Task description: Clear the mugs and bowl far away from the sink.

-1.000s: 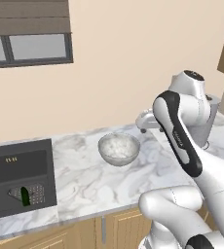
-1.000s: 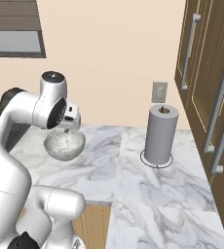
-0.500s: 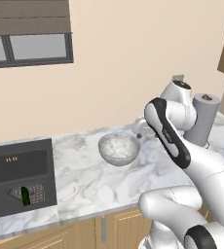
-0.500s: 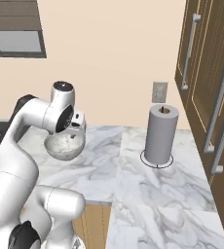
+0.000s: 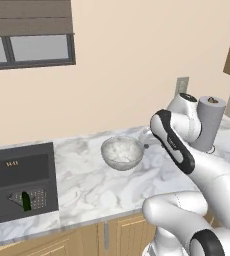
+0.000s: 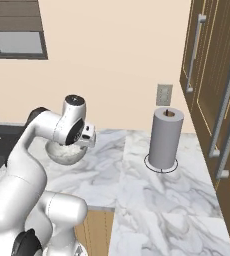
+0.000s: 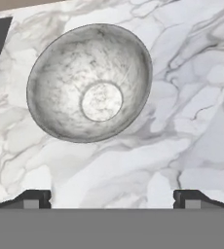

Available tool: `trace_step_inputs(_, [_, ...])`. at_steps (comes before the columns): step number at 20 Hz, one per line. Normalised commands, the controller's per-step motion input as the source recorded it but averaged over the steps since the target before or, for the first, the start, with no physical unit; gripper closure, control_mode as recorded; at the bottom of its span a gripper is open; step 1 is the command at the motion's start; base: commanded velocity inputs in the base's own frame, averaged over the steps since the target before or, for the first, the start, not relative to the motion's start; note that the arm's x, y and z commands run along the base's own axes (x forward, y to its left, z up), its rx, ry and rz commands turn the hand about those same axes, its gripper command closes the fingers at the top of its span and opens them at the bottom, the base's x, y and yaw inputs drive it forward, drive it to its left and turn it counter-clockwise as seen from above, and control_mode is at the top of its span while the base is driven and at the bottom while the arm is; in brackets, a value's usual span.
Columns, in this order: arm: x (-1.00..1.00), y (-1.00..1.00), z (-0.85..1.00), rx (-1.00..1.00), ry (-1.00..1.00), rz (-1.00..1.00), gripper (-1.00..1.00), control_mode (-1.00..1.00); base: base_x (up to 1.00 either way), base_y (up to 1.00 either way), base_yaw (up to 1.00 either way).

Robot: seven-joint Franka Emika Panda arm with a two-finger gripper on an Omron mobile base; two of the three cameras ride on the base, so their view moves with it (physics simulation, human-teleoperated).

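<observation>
Gripper (image 7: pixel 112 198) jaws spread wide, nothing between them; fingertips (image 7: pixel 33 199) at the hand view's bottom corners, bowl (image 7: pixel 89 82) upper centre, upright on marble counter (image 7: pixel 192 97). Left base view: bowl (image 5: pixel 122 152) mid-frame, sink (image 5: pixel 17 180) lower left, well apart. Right base view: bowl (image 6: pixel 62 152) left-centre behind the arm, paper-towel roll (image 6: pixel 165 137) right of centre.

- The arm (image 5: pixel 173 142) is folding down and swinging in toward the bowl (image 5: pixel 122 152), its upper joint sinking from a second ago.
- The wrist (image 6: pixel 76 131) is dropping over the bowl's (image 6: pixel 63 153) near side, hiding more of it in the right base view.
- The paper-towel roll (image 5: pixel 208 124) is coming clear of the arm, near the worktop's right back corner.
</observation>
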Motion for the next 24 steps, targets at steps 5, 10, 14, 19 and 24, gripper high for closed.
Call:
trace_step_inputs(5, [0.59, -0.10, -0.34, 0.00, -0.02, 0.00, -1.00, -1.00, 0.00, 0.00, 0.00])
trace_step_inputs(10, [0.62, 0.00, -0.19, 0.00, -0.03, 0.00, -1.00, -1.00, 0.00, 0.00, 0.00])
trace_step_inputs(14, [0.31, 0.00, -0.16, 0.00, 0.00, 0.00, -1.00, -1.00, 0.00, 0.00, 0.00])
trace_step_inputs(19, [0.20, 0.00, -0.27, 0.00, 0.07, 0.00, -1.00, -1.00, 0.00, 0.00, 0.00])
trace_step_inputs(24, [0.29, 0.00, -0.28, 0.00, 0.05, 0.00, -1.00, -1.00, 0.00, 0.00, 0.00])
